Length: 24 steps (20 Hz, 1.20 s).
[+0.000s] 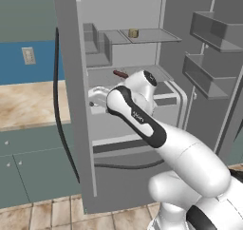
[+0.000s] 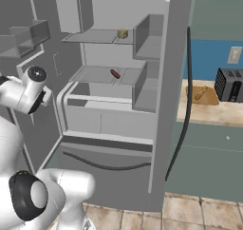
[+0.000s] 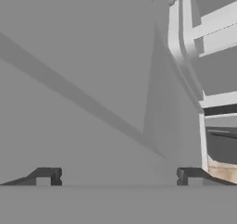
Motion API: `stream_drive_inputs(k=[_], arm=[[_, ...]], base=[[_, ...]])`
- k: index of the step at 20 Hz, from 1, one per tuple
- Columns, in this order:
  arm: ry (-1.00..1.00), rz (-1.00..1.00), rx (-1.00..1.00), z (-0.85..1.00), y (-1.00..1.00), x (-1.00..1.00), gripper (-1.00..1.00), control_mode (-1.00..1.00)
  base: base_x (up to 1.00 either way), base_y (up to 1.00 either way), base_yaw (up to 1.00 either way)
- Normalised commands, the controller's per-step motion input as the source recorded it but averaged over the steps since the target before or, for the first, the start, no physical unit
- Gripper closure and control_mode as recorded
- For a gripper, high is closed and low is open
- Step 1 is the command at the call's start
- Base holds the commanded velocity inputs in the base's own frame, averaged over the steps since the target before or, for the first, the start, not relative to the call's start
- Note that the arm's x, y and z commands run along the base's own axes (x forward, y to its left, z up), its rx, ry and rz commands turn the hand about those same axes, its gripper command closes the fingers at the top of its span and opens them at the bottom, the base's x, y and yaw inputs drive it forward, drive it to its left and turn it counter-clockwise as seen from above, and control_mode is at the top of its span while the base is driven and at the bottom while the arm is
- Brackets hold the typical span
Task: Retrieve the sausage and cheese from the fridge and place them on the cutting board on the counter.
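End effector (image 3: 118,176) with fingers spread wide apart, nothing between them, facing a plain grey inner wall of the fridge (image 1: 71,81) at close range. Two dark fingertips (image 3: 46,176) low in the hand view, well apart, with white drawer rails and a strip of tiled floor off to the right edge. Wrist reaching into the open fridge at about the level of the lower shelf, forearm angled up and forward from the bulky white elbow, hand turned toward the fridge's left side wall in the left base view. Sausage (image 1: 120,74) lying on the middle shelf, just above and behind the wrist; also seen from the other side (image 2: 115,73), flat and untouched. Cheese (image 1: 133,33) sitting on the top shelf, well apart from the hand (image 2: 122,33). Both fridge doors swung open, door bins empty-looking grey. Cutting board (image 2: 201,95) flat on the counter (image 2: 209,111) beside the black-and-silver toaster (image 2: 231,85), carrying a pale stick-shaped item (image 2: 200,92).
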Motion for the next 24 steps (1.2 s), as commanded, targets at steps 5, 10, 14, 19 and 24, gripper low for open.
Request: stream_drive_inputs(k=[5,10,14,19,24], arm=[[-0.06,-0.07,-0.17,0.01,-0.27,0.01,-1.00,-1.00],[-0.04,-0.19,-0.16,0.05,-0.47,0.03,-1.00,-1.00],[-0.05,-0.21,-0.11,0.07,-0.55,0.04,-1.00,-1.00],[0.00,-0.19,-0.03,0.11,-0.59,0.09,-1.00,-1.00],[0.00,-0.05,0.00,0.03,-0.60,0.10,-1.00,-1.00]], base=[[0.00,0.00,0.00],[0.00,0.00,0.00],[0.00,0.00,0.00],[0.00,0.00,0.00],[0.00,0.00,0.00]])
